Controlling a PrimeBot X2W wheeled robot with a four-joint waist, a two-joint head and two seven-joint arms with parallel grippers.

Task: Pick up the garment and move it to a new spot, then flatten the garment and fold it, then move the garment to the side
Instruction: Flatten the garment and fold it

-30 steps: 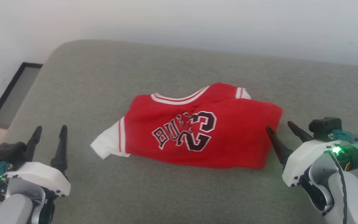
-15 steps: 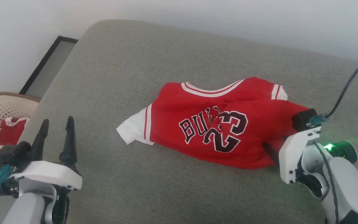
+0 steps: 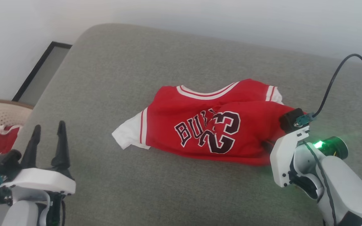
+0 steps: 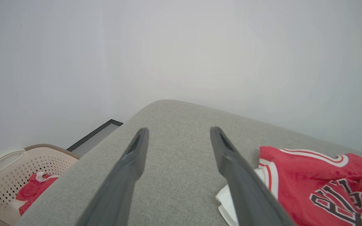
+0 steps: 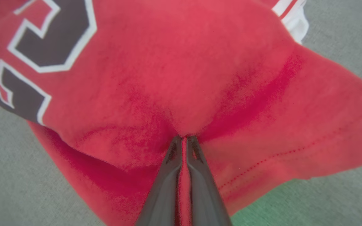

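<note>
shirt (image 3: 212,125): a red T-shirt with white short sleeves, striped neck trim and a dark "BULLS 23" print. It lies print-up around the middle of the grey cushion (image 3: 130,72), collar toward the far edge.
shirt's lie: rumpled. Its right part is bunched and folded over, covering some of the lettering. One white sleeve lies flat toward the robot's left, and the other peeks out at the far right.
right gripper (image 5: 184,138): fingers pressed together, pinching a fold of red cloth at the shirt's right side, near a stitched hem. The fabric puckers toward the tips.
left gripper (image 3: 49,133): fingers spread wide, holding nothing. It is over the near left part of the cushion, well apart from the shirt.
cable (image 3: 335,77): dark, arcing up from the right wrist, where a green light (image 3: 318,144) glows.
basket (image 4: 8,166): pale, perforated, beyond the cushion's left edge, with a red-and-white cloth (image 4: 31,193) inside.
wall (image 3: 200,18): plain and pale, behind the cushion.
</note>
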